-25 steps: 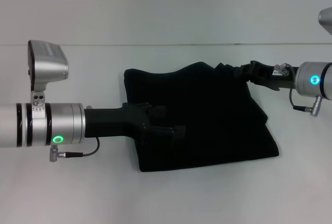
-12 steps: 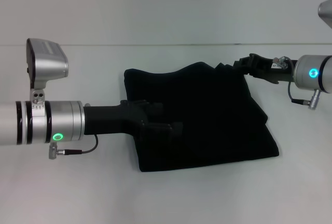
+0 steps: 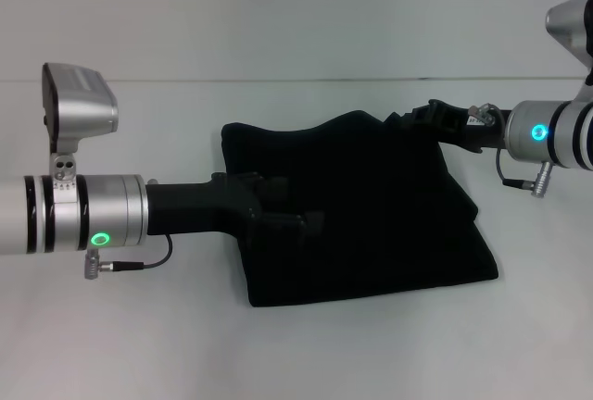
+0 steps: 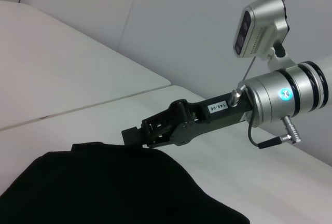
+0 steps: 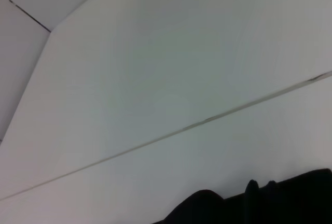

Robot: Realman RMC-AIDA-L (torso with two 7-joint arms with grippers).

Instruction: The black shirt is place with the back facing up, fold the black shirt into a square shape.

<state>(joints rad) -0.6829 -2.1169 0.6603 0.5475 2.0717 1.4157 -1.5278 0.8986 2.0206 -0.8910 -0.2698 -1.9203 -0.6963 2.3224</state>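
right gripper (image 3: 428, 111) is moving left along the shirt's far edge | fingers: cannot tell | left gripper (image 3: 295, 215) is lying over shirt (image 3: 371, 206), grip unclear | shirt is lying folded on table (image 3: 139, 344)

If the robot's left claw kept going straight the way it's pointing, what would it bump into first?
Probably just more of the black shirt: the left gripper already lies over it, pointing across the cloth. Its height above the cloth is unclear.
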